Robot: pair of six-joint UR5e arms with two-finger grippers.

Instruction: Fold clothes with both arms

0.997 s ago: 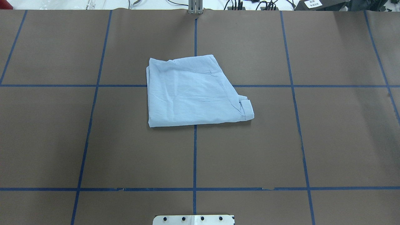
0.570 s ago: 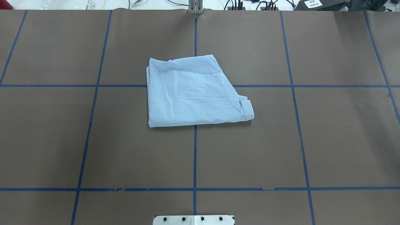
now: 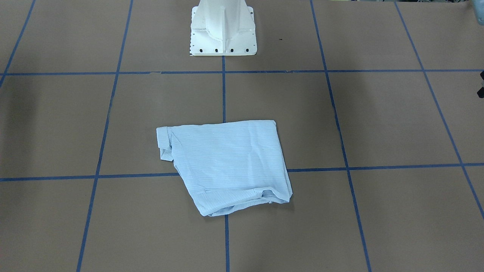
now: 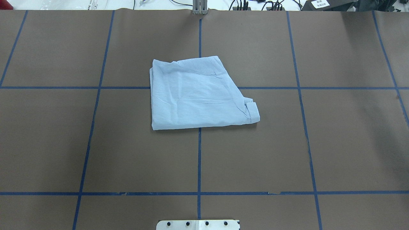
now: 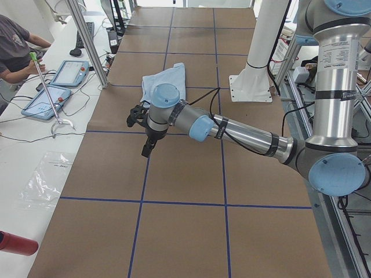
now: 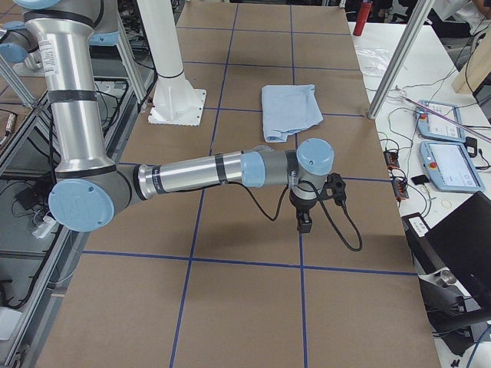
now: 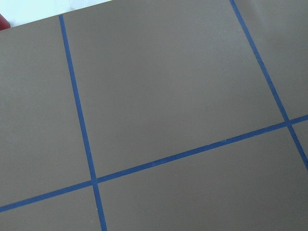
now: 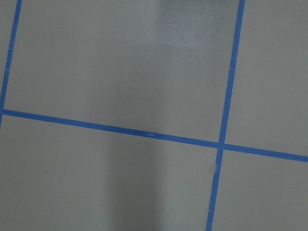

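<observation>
Shows shirt (image 4: 198, 95) folded at overhead frame's centre, left gripper (image 5: 147, 149) and right gripper (image 6: 304, 223) over table (image 4: 255, 159) well apart from it, holding none of it; both fully open.

No writing, number or brand can be made out. A white label (image 4: 319, 3) on a black box (image 4: 335, 5) at the table's far edge carries dark print too small to read. The sticker (image 5: 335, 53) on the left arm (image 5: 249, 136), well back from its jaws, the second sticker (image 6: 49, 54) on the right arm (image 6: 192, 172) and the print on the clear bag (image 5: 49, 176) on the white bench (image 5: 8, 174) are just as illegible.
</observation>
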